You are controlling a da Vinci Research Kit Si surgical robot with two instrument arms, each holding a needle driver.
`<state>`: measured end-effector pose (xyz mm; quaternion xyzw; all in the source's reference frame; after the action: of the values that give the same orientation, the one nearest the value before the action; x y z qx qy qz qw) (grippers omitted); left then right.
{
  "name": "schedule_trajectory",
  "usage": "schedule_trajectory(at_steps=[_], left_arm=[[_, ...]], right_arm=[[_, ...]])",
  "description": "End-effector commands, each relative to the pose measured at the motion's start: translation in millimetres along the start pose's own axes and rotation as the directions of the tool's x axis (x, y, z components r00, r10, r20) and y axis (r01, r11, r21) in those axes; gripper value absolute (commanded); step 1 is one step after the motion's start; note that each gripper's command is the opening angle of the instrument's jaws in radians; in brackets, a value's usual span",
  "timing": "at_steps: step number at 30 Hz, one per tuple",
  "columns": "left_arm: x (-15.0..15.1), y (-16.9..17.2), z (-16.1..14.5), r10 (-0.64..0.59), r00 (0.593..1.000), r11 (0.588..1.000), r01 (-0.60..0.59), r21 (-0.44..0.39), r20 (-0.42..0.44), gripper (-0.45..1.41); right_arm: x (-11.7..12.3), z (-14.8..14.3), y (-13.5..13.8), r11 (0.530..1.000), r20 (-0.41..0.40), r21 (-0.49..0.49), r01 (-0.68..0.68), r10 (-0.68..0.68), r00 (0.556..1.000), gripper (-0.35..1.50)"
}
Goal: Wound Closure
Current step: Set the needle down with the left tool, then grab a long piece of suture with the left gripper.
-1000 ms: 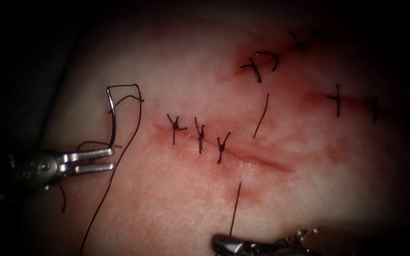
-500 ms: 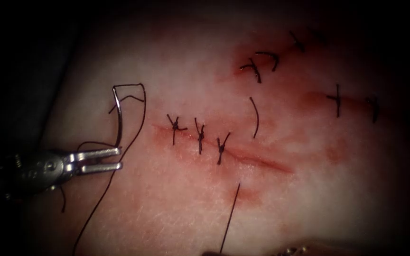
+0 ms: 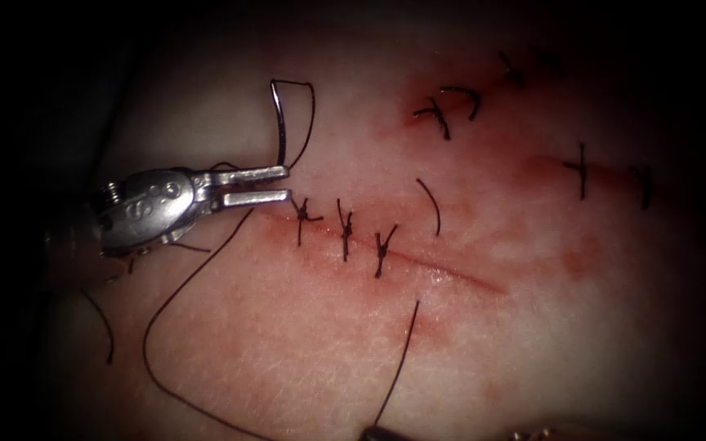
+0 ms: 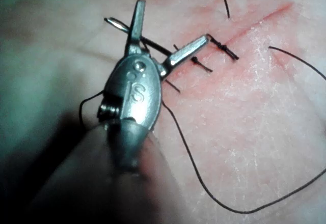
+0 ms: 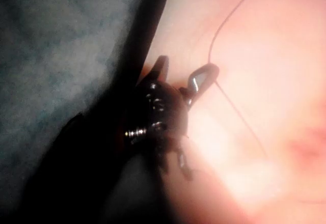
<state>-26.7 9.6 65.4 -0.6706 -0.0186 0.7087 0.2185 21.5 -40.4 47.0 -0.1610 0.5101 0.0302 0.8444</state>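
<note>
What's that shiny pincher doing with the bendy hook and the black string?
The left arm's shiny metal tool has its fingers open, with the curved steel needle resting against one finger, out of the pink pork tissue, by the left end of the red cut. Whether the needle is gripped is unclear. Three dark knotted stitches already close part of the cut. The long black thread trails loose. Another strand runs to the right arm's tool.

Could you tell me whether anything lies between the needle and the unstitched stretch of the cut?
Yes: the three stitches along the cut sit between the needle and that stretch, right of them.
</note>
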Motion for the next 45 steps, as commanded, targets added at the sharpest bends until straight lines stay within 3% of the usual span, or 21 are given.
schedule_trajectory(at_steps=[1, 5, 6, 9, 13, 17, 20, 21, 26, 29, 31, 37, 45], left_arm=[[-1.5, -0.6, 0.2, -0.021, 0.999, 1.0, 0.02, 0.023, 0.03, 0.86], [-3.0, -2.8, -1.8, -0.11, 0.991, 0.992, 0.104, 0.078, 0.081, 1.13], [-3.2, -3.9, -3.3, -0.148, 0.982, 0.984, 0.135, 0.117, 0.116, 0.93], [-2.6, -4.6, -6.2, -0.175, 0.974, 0.979, 0.157, 0.128, 0.142, 0.94], [-0.3, -3.6, -9.1, -0.17, 0.972, 0.985, 0.162, 0.06, 0.164, 0.76], [2.3, -2.0, -11.1, -0.151, 0.97, 0.989, 0.149, 0.021, 0.19, 0.73], [4.5, 0.4, -12.3, -0.017, 0.968, 0.995, 0.04, -0.087, 0.25, 0.71], [5.1, 2.3, -12.6, 0.053, 0.952, 0.985, 0.0, -0.174, 0.301, 0.59], [4.1, 6.7, -12.9, 0.203, 0.899, 0.942, -0.071, -0.329, 0.388, 0.42], [2.4, 9.1, -13.0, 0.307, 0.834, 0.908, -0.113, -0.403, 0.458, 0.42], [0.6, 11.0, -13.1, 0.404, 0.781, 0.865, -0.155, -0.478, 0.476, 0.42], [-0.4, 13.0, -12.0, 0.573, 0.675, 0.786, -0.291, -0.546, 0.465, 0.32], [-0.9, 14.4, -9.9, 0.653, 0.582, 0.721, -0.282, -0.633, 0.484, 0.34]], right_arm=[[-0.1, 0.2, -0.8, 1.0, -0.002, 0.004, -0.009, 0.009, 1.0, 1.47], [-0.2, -0.1, -0.5, 1.0, -0.003, 0.007, -0.011, 0.011, 1.0, 1.47], [-0.4, -0.2, -0.5, 1.0, -0.006, 0.003, -0.017, 0.017, 1.0, 1.47], [-0.6, -0.4, -0.4, 1.0, -0.01, 0.0, -0.023, 0.023, 1.0, 1.47], [-0.9, -1.1, -0.1, 0.998, -0.013, 0.009, -0.06, 0.06, 0.998, 1.43], [-1.2, -2.4, 1.1, 0.995, -0.028, 0.006, -0.099, 0.099, 0.995, 1.42], [-1.1, -3.8, 2.9, 0.986, -0.079, -0.044, -0.159, 0.155, 0.985, 1.48], [-1.1, -4.2, 3.5, 0.984, -0.083, -0.043, -0.17, 0.166, 0.983, 1.48], [-0.9, -4.5, 4.0, 0.984, -0.083, -0.04, -0.174, 0.171, 0.982, 1.47], [-0.9, -4.3, 3.9, 0.984, -0.082, -0.041, -0.174, 0.171, 0.982, 1.47], [-0.9, -4.1, 3.9, 0.984, -0.082, -0.042, -0.175, 0.171, 0.982, 1.47], [-1.4, -3.8, 4.1, 0.984, -0.081, -0.043, -0.175, 0.171, 0.982, 1.45], [-1.7, -3.8, 3.8, 0.984, -0.083, -0.043, -0.172, 0.168, 0.982, 1.45]])
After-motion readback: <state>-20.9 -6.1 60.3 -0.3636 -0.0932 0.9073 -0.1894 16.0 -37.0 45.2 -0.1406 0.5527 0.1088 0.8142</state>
